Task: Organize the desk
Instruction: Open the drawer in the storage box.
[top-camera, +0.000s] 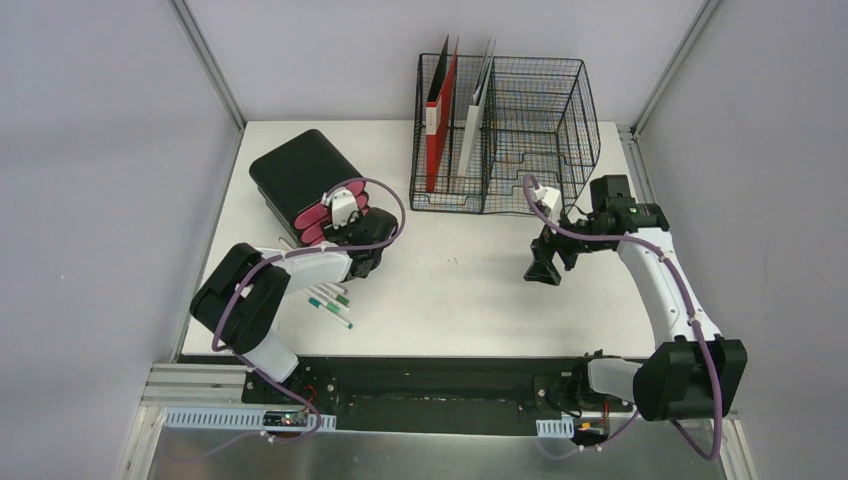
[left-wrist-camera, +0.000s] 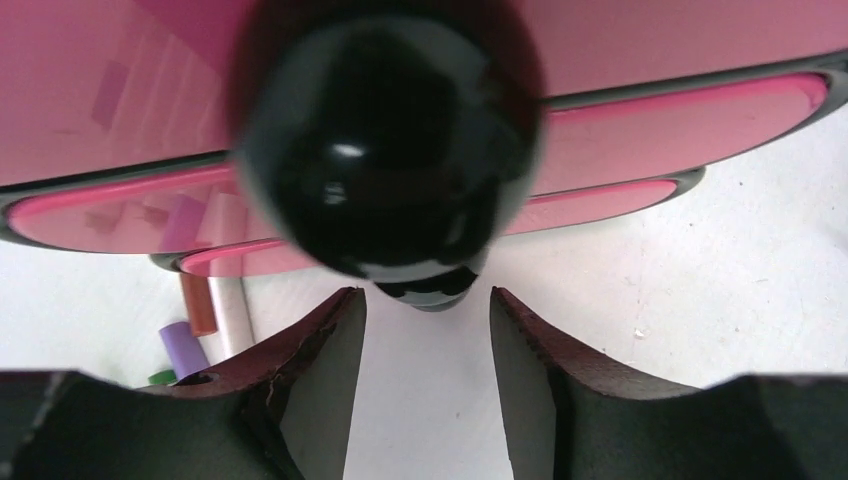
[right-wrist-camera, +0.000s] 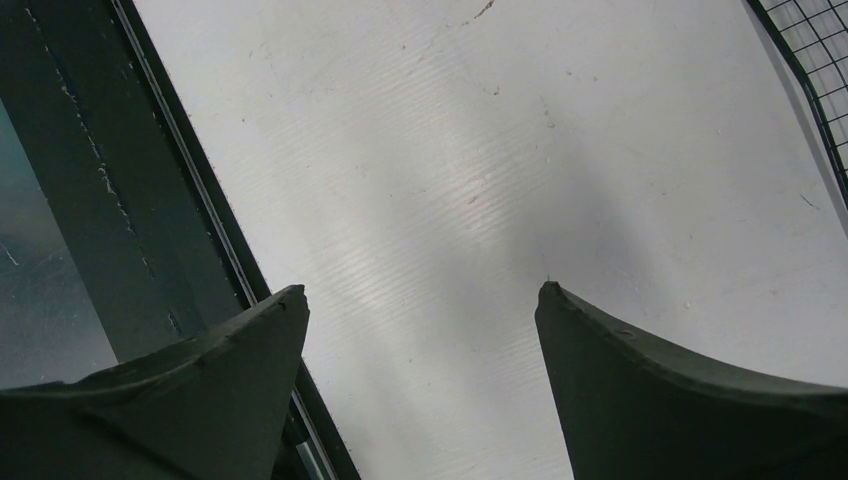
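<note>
The bench (top-camera: 470, 280) under both arms looks half tidied: folders (top-camera: 437, 120) stand in the rack (top-camera: 540, 110) at its far edge, while markers (top-camera: 332, 300) lie loose near its left edge. At the pink-and-black case (top-camera: 300, 175) the left fingers (left-wrist-camera: 320, 390) sit half-closed (grip unclear), and the right fingers (right-wrist-camera: 230, 400) are wide and empty.

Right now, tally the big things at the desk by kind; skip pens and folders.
Wire rack: 1
Black-and-pink case: 1
Robot arms: 2, left arm and right arm
Total: 4
</note>
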